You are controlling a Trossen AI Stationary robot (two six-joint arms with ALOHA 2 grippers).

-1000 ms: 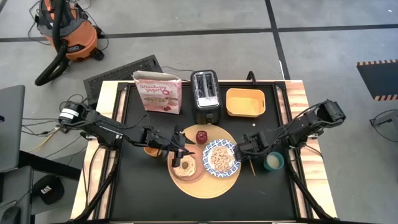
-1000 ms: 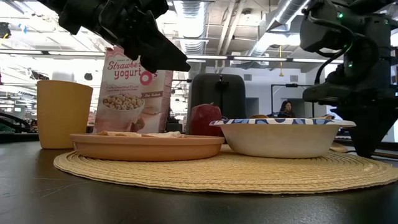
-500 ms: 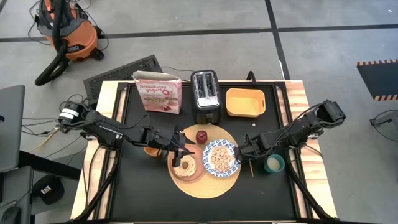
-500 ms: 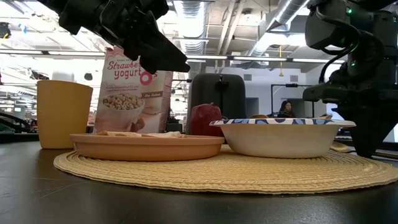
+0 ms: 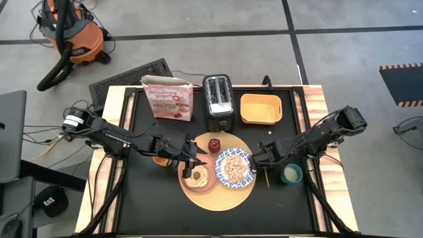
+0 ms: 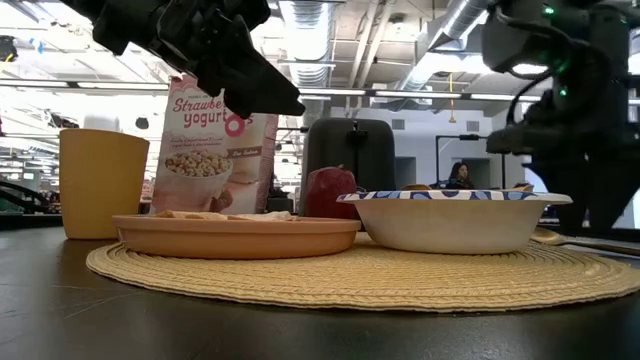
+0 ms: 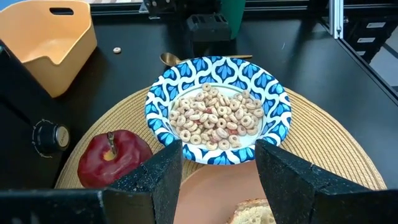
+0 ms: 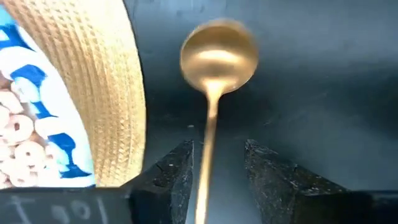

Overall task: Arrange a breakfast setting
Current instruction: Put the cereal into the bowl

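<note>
The round woven straw mat holds the salmon-pink plate (image 5: pixel 187 188) with round toasted bread (image 5: pixel 197 177), the blue-and-white dish (image 5: pixel 234 168) of cereal, and the red apple (image 5: pixel 214 144). The golden spoon (image 8: pixel 219 57) lies flat on the black table just right of the mat. My right gripper (image 8: pixel 217 177) is open and low over the spoon's handle (image 8: pixel 208 140), one finger on either side, apart from it. My left gripper (image 7: pixel 217 180) is open and empty above the plate, facing the dish (image 7: pixel 217 106).
A black toaster (image 5: pixel 218 102), a yellow tray (image 5: pixel 260 109) and a cereal box (image 5: pixel 168 99) stand along the far side. A yellow cup (image 6: pixel 102 182) stands left of the mat, and a teal cup (image 5: pixel 291 173) stands right of the spoon.
My right gripper has risen a little from the table beside the dish. In the low view the spoon now shows lying on the table where the fingers stood before.
</note>
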